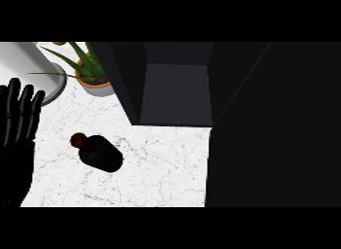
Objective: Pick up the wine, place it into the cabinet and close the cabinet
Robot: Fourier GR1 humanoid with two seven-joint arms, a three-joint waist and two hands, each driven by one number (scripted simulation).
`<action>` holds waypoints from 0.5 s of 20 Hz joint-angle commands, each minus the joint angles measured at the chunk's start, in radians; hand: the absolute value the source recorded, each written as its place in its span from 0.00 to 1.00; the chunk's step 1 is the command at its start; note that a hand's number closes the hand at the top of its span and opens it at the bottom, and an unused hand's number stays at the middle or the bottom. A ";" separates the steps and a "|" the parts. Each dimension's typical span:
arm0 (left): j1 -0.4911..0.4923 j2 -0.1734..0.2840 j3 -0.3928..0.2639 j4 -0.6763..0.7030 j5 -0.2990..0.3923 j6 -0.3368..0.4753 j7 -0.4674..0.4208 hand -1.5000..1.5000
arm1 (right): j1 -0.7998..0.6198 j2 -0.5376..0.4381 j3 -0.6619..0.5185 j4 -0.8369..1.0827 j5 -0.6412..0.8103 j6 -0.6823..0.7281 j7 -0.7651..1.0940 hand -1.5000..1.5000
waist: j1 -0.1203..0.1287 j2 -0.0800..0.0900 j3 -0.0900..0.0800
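Wine bottle (pixel 100 152) standing alone on the marble counter (pixel 159 165), open cabinet (pixel 174 87) behind it.

Left hand (pixel 13 121) rests at nine o'clock by the view's edge, released, fingers straight and pointing up, holding nothing and clear of the bottle. Up at eleven o'clock sits a white cylinder (pixel 22 65), and just beside it toward twelve a spiky green plant in a clay pot (pixel 94 78). The dark bottle, with its reddish cap, stands upright a little left of centre on bare marble, apart from the hand and short of the cabinet. The cabinet's dark grey inside shows at twelve to one o'clock. A large black panel (pixel 281 126) fills three o'clock, top to bottom. Right hand is nowhere to be seen.
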 commanded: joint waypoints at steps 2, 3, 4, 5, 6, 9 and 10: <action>-0.089 0.038 -0.021 0.060 0.137 -0.127 -0.008 0.00 | -0.023 0.005 0.037 -0.033 0.043 -0.021 0.070 0.00 | -0.028 -0.008 0.047; -0.078 0.068 -0.045 0.042 0.208 -0.214 -0.016 0.00 | 0.031 0.010 0.039 -0.036 0.035 -0.005 0.011 0.00 | -0.036 -0.010 0.048; -0.106 0.091 -0.062 0.057 0.245 -0.272 -0.025 0.00 | 0.040 0.017 0.015 -0.034 0.008 -0.011 0.015 0.00 | -0.050 -0.008 0.048; -0.094 0.117 -0.080 0.044 0.304 -0.352 -0.053 0.00 | 0.065 0.015 0.023 -0.061 0.008 -0.007 0.022 0.00 | -0.061 -0.013 0.046; -0.108 0.145 -0.105 0.034 0.351 -0.421 -0.048 0.00 | 0.055 0.032 0.032 -0.065 0.020 -0.028 0.040 0.00 | -0.062 -0.013 0.045; -0.063 0.168 -0.134 0.094 0.543 -0.495 0.111 0.00 | 0.108 0.063 0.138 -0.099 -0.119 0.060 0.113 0.00 | -0.050 -0.012 0.048; -0.014 0.192 -0.132 0.098 0.584 -0.551 0.082 0.00 | 0.149 0.072 0.164 -0.136 -0.120 0.059 0.125 0.00 | -0.040 -0.014 0.047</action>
